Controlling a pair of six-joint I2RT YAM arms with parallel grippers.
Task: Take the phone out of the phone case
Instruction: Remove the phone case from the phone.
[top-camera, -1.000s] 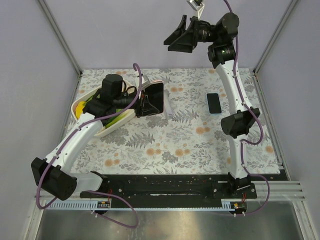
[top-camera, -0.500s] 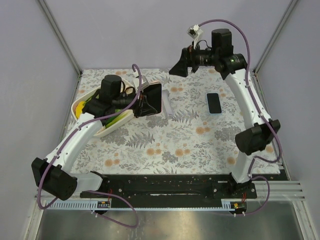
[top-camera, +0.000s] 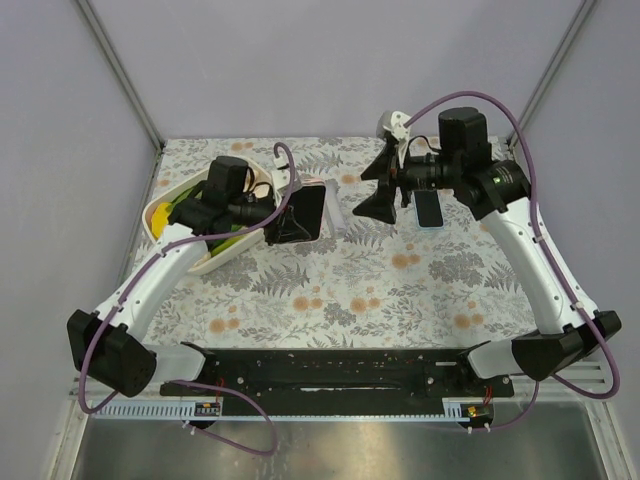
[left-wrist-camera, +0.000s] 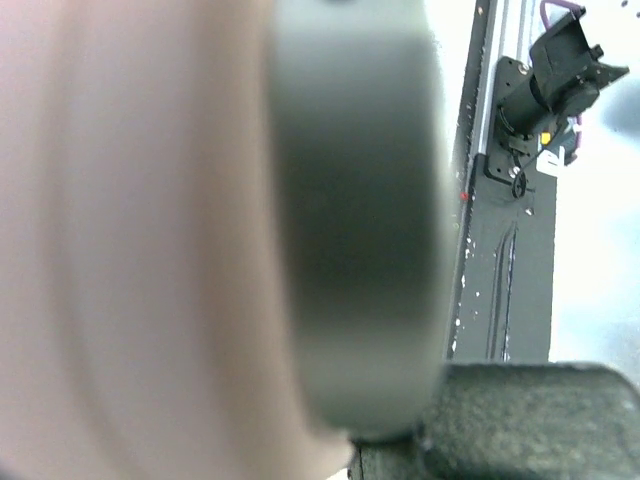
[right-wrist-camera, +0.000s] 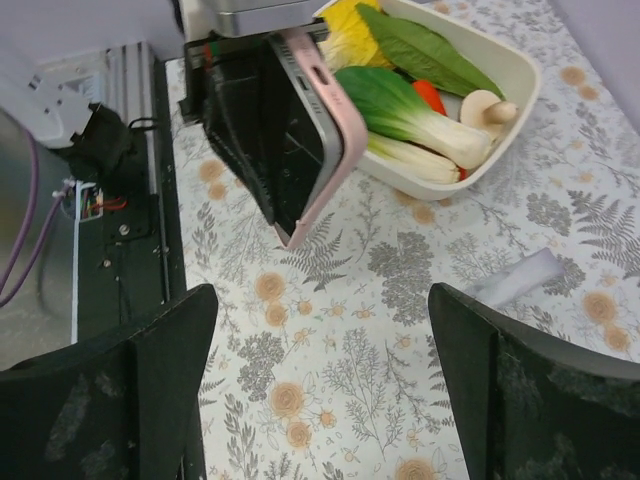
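Leverage decides this step. Your left gripper (top-camera: 283, 218) has its jaws clenched on one edge of the pink phone case (right-wrist-camera: 340, 125), holding it up on edge above the worktop (top-camera: 330, 290), just beside the white bowl (right-wrist-camera: 505, 62) of vegetables. The phone (top-camera: 310, 205) looks to be seated inside, dark face toward the right arm, so I judge that nothing has come out yet. Your right gripper (top-camera: 372, 190) hangs near the case but apart from it, its jaws spread wide and empty.

Bring the right jaws to the free long edge or a far corner, away from the left grip. Pinch the case lip rather than the glass and peel it back, so that one corner of the phone pops free before you pull. Keep the left grip firm and low on the case (a twist there could let the whole thing slip).

A second dark handset (top-camera: 429, 212) lies flat under the right arm; leave it alone.

Nothing is readable: no brand or label shows on the case, the phone or the bowl, and the left wrist view is mostly a pink and grey blur.
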